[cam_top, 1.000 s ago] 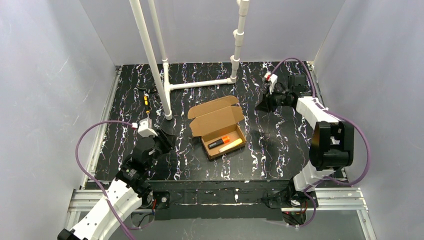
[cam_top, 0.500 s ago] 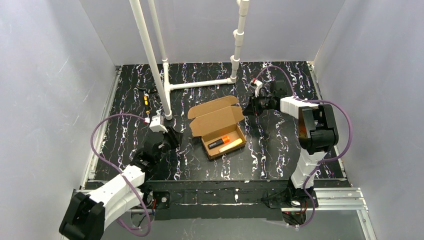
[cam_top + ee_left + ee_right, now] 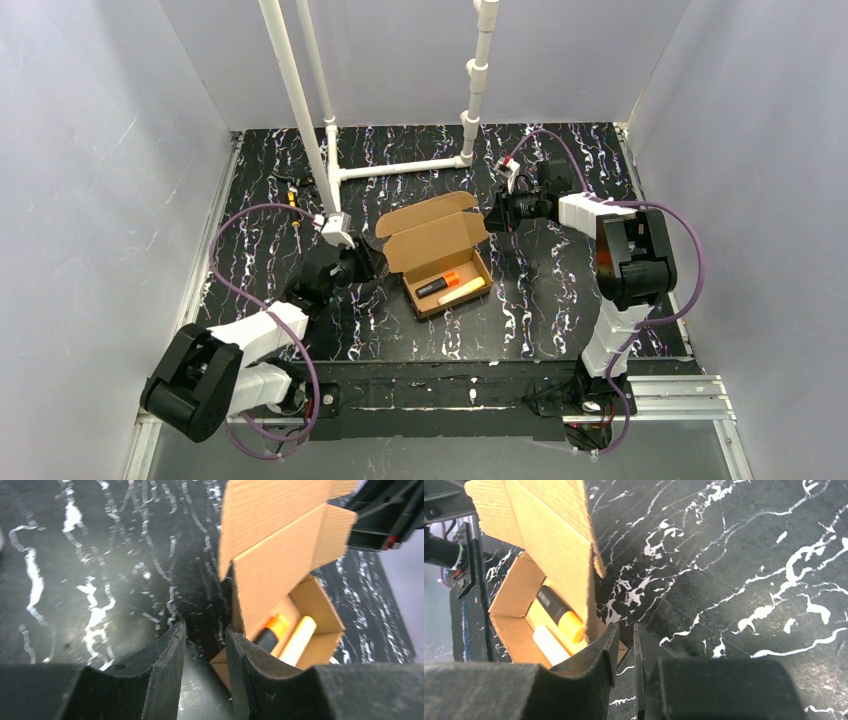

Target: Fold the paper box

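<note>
The paper box (image 3: 478, 268) is a brown carton in the middle of the table, its lid (image 3: 430, 222) standing open at the back. Inside lie a black and orange marker (image 3: 440, 284) and a pale stick (image 3: 463, 292). My left gripper (image 3: 372, 262) is at the box's left side. In the left wrist view its jaws (image 3: 205, 632) stand apart over bare table, the box (image 3: 280, 565) just right of them. My right gripper (image 3: 497, 213) is by the box's back right corner. Its jaws (image 3: 625, 630) leave a narrow gap with nothing in it, beside the box (image 3: 549, 535).
A white pipe frame (image 3: 330, 170) stands on the table behind and left of the box. Small orange and black parts (image 3: 291, 198) lie at the far left. Grey walls close in the black marbled table (image 3: 540, 300) on three sides.
My left arm has swung from the near left up to the box's left side. My right gripper has moved left to the box's back right corner. The box has not moved.
</note>
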